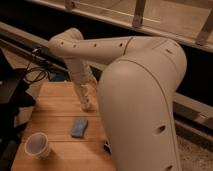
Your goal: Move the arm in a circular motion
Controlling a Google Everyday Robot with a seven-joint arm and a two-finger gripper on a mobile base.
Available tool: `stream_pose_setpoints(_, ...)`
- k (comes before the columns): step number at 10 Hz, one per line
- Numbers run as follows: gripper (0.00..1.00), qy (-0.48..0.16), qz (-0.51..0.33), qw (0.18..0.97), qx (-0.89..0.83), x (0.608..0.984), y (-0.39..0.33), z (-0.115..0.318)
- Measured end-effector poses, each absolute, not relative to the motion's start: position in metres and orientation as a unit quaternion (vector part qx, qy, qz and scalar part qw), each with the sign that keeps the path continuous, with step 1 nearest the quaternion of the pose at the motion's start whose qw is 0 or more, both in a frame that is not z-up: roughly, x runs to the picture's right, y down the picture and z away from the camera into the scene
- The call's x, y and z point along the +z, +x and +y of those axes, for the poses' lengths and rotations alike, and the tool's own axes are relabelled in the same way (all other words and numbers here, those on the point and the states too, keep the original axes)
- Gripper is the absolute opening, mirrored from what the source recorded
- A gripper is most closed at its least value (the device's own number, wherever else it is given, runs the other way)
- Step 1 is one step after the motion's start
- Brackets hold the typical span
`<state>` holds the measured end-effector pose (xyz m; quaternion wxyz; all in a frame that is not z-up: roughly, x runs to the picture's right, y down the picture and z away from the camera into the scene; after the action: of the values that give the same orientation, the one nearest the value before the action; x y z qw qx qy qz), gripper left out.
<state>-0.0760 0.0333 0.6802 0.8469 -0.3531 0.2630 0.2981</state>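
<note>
My white arm (pixel 135 75) fills the right half of the camera view and reaches left, bends at an elbow (pixel 65 42), then comes down over the wooden table (pixel 55 125). My gripper (pixel 86 102) hangs at the end of the forearm, pointing down at the far middle of the table, well above the wood. It sits a little behind a blue sponge (pixel 79 126) and holds nothing that I can see.
A clear plastic cup (pixel 38 144) stands at the table's front left. A small dark object (pixel 106 146) lies by the arm's base. Black cables and a stand (pixel 20 82) sit to the left. A metal railing (pixel 135 22) runs behind.
</note>
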Motion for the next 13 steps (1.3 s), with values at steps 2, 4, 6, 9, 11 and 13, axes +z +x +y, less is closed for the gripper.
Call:
stream_pose_setpoints(2,0.65,-0.361,0.262,0.846,0.291,0.673,-0.072,0.040)
stream_pose_setpoints(4,0.65,-0.369,0.260,0.844,0.291,0.671,-0.062,0.041)
stream_pose_setpoints(6,0.65,-0.374,0.258,0.842,0.290,0.668,-0.065,0.044)
stream_pose_setpoints(9,0.65,-0.384,0.256,0.839,0.288,0.662,-0.056,0.050)
stream_pose_setpoints(11,0.65,-0.389,0.254,0.837,0.289,0.661,-0.045,0.051)
stream_pose_setpoints(13,0.65,-0.394,0.251,0.836,0.289,0.660,-0.052,0.051)
